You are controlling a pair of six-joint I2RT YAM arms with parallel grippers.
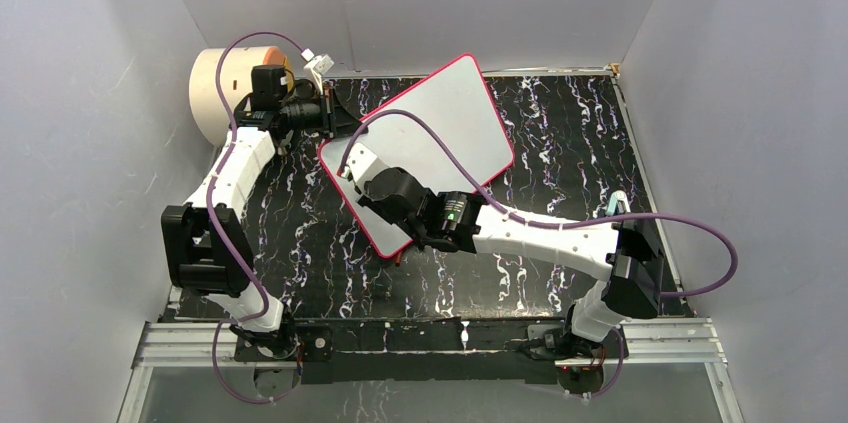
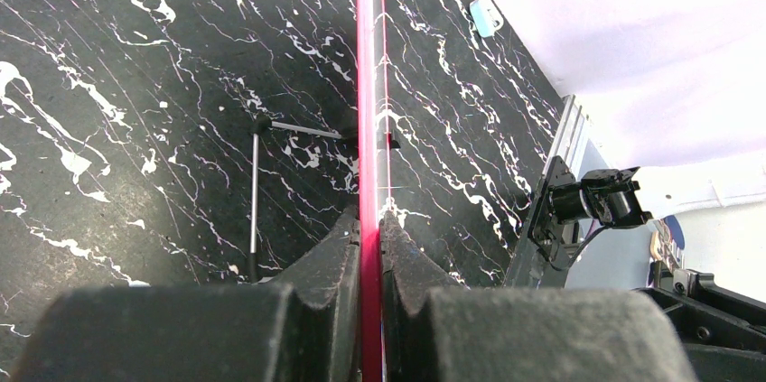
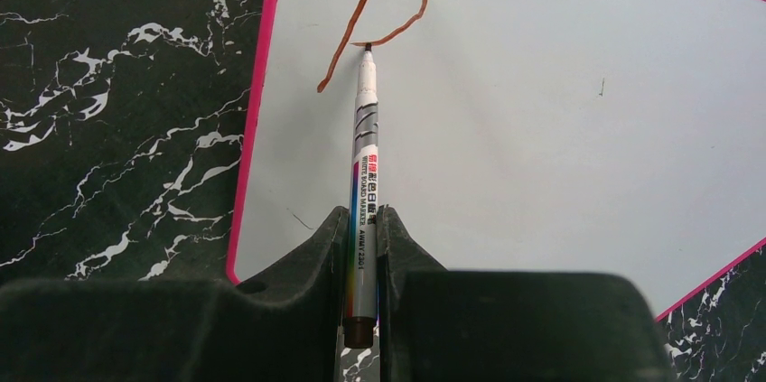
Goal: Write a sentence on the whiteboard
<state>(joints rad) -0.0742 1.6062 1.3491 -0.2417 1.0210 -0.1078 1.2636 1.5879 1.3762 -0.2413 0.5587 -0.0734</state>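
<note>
Whiteboard rim pinched in our left gripper, right gripper clamping the marker, we're mid first letter of the sentence; next we likely need the R's leg.

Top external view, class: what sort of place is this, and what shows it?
Probably a robotics lab test cell: plain pale walls box in a black, white-veined table, and two white jointed robot arms with purple cables are bolted to a metal rail at its near edge.

Cream cylinder at black marbled table's back-left
</note>
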